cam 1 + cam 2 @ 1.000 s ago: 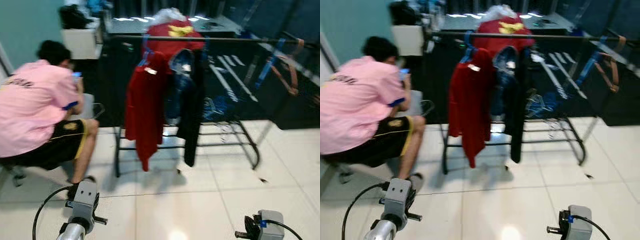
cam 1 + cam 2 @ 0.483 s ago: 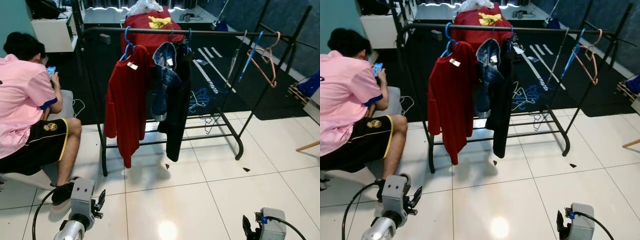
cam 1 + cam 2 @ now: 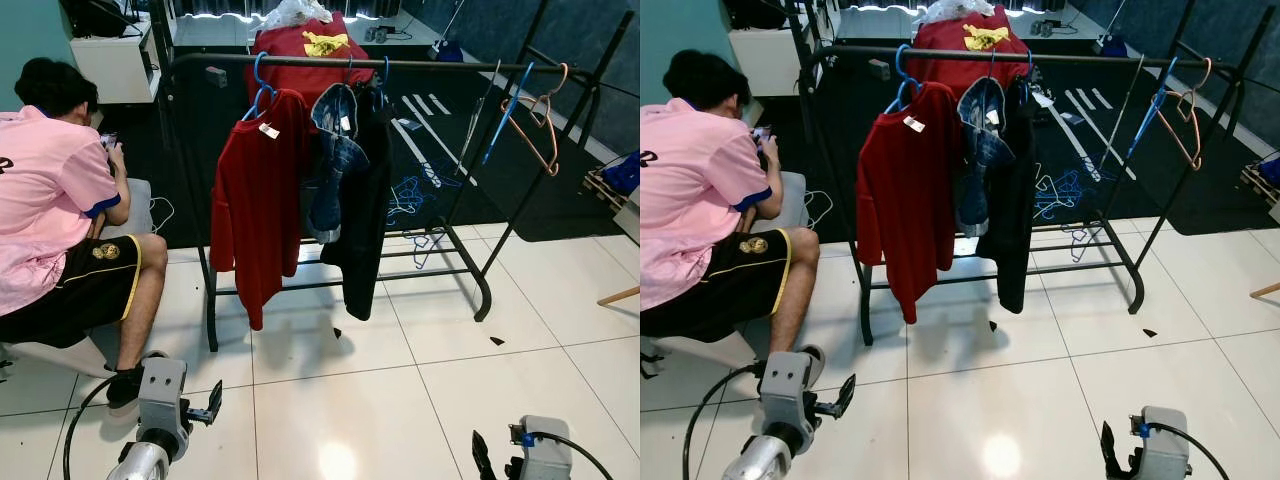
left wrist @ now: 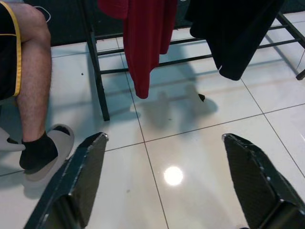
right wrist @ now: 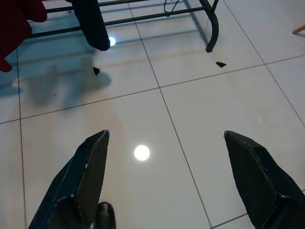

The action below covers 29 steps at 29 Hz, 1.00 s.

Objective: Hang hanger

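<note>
Home-like room, laundry corner: white tiled floor (image 3: 400,400), black clothes rack (image 3: 480,290) hung with garments (image 3: 255,200), spare hangers (image 3: 535,120), person (image 3: 60,210) seated beside it.

The pictures are sharp and evenly lit from overhead. A round ceiling-light glare sits on the glossy white floor tiles (image 3: 400,400) at lower centre, repeated in both wrist views. Soft shadows fall beneath the clothes rack (image 3: 340,65). The upper background stays dim, with slight bending near frame edges.
</note>
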Tool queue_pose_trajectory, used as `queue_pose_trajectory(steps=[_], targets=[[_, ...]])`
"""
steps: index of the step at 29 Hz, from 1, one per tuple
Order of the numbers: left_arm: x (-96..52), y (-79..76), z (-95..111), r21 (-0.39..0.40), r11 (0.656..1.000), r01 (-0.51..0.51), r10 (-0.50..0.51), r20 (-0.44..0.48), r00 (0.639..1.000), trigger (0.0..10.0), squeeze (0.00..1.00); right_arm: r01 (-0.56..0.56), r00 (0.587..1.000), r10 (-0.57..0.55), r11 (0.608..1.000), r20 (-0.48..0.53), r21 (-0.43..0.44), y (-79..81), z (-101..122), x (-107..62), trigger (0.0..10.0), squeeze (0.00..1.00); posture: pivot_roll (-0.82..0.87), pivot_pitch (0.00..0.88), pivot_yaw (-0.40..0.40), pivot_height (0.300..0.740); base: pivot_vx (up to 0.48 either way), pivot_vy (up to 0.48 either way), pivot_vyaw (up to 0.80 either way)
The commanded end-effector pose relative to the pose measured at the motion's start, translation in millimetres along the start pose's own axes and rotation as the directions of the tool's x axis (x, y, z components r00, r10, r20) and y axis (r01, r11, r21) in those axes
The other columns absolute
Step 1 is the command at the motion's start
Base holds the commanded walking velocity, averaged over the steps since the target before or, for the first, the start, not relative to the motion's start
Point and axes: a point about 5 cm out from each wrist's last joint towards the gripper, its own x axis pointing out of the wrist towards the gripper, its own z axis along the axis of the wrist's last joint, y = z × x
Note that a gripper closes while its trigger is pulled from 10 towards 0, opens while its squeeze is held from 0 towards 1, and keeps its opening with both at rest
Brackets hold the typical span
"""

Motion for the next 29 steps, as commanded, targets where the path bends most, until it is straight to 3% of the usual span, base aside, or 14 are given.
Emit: queue_pose_trajectory(steps=[1,6,7,8,12,14,20,29], targets=[[-0.8,-2.0,-6,-0.024,1.000,-0.001,0.001,-0.035,0.999,10.0,1.00,0.005,1.000,-0.005,1.000,-0.014,-0.001,-3.1,-4,-1.6,10.0,1.00,-0.02,0.101,-0.059,0.740,0.000,0.000,0.00],[3.6,-5.9,-6,-0.022,1.000,0.018,-0.020,-0.059,0.998,10.0,1.00,0.013,0.999,-0.013,1.000,-0.038,-0.006,-5.5,-5,0.7,10.0,1.00,-0.03,0.097,-0.063,0.740,0.000,0.000,0.00],[5.8,-7.1,-6,-0.015,1.000,0.018,-0.019,-0.077,0.997,10.0,0.00,0.004,0.999,-0.003,1.000,-0.046,0.017,-5.6,-5,2.0,10.0,0.68,-0.03,0.097,-0.063,0.740,0.000,0.000,0.00],[7.2,-8.1,-7,-0.012,1.000,0.019,-0.020,-0.088,0.996,10.0,0.00,-0.006,0.999,0.008,0.999,-0.048,0.052,-5.2,-6,2.9,10.0,0.00,-0.03,0.097,-0.065,0.740,0.000,0.000,0.00],[7.4,-9.7,-6,-0.033,0.999,0.028,-0.031,-0.081,0.996,10.0,0.00,-0.029,0.998,0.033,0.997,-0.046,0.066,-3.7,-5,3.9,10.0,0.00,-0.03,0.097,-0.065,0.740,0.000,0.000,0.00],[7.5,-10.8,-6,-0.015,0.999,0.040,-0.041,-0.088,0.995,10.0,0.00,-0.039,0.998,0.040,0.999,-0.043,0.022,-2.6,-3,4.7,10.0,0.00,-0.03,0.101,-0.061,0.740,0.000,-0.454,0.80],[9.7,-13.0,-5,0.004,0.999,0.050,-0.049,-0.089,0.995,10.0,0.00,-0.044,0.999,0.044,0.999,-0.017,0.020,-0.3,1,6.3,10.0,0.00,-0.03,0.105,-0.057,0.740,0.000,-0.447,0.80],[14.2,-15.6,-2,0.013,0.997,0.076,-0.075,-0.086,0.993,10.0,0.00,-0.048,0.999,0.048,0.999,0.011,0.019,2.3,6,7.9,10.0,0.00,-0.03,0.108,-0.052,0.740,0.000,-0.437,0.00]])
